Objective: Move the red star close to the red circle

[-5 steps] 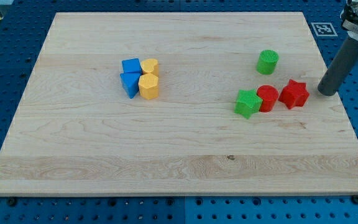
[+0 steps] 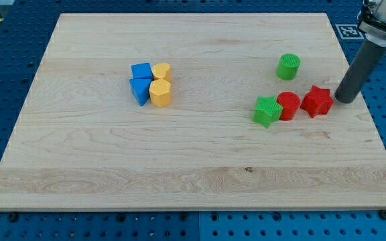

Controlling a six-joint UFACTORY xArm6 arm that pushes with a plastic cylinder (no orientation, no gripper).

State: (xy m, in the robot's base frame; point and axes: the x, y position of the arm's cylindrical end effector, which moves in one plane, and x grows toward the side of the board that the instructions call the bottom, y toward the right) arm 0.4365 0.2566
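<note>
The red star lies at the view's right on the wooden board. The red circle sits just to its left, touching or nearly touching it. My tip is on the board just right of the red star, a small gap away. The dark rod rises from it toward the view's upper right.
A green star-like block touches the red circle's left side. A green cylinder stands above them. At centre-left a cluster holds two blue blocks and two yellow blocks. The board's right edge is close to my tip.
My tip has moved a little to the left, closer to the red star. The blocks have not visibly moved.
</note>
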